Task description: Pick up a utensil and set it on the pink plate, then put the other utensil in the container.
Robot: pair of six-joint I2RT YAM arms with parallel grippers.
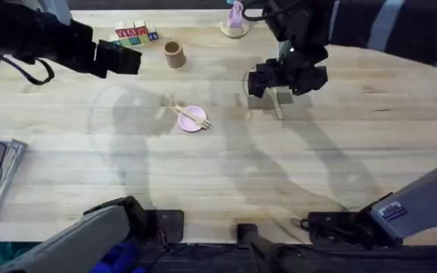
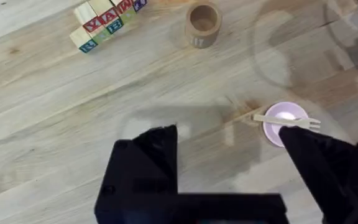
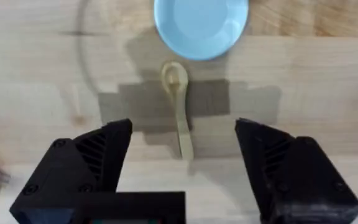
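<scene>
The fork (image 1: 190, 116) lies across the plate (image 1: 192, 119) near the tabletop (image 1: 226, 174) centre; the cup (image 1: 174, 54) stands behind it (toward the far edge), the spoon (image 3: 179, 112) lies right.

wooden fork (image 1: 190, 117) lying flat across pink plate (image 1: 192, 120), tines and handle end overhanging rim, near table centre. small round pink plate sitting flat on wood tabletop. wooden spoon (image 3: 178, 111) lying flat on table, oval bowl pointing toward light blue plate, close to its rim. brown cylindrical cup (image 1: 174, 54) standing upright, open top, toward table's far side, well apart from both utensils.
</scene>
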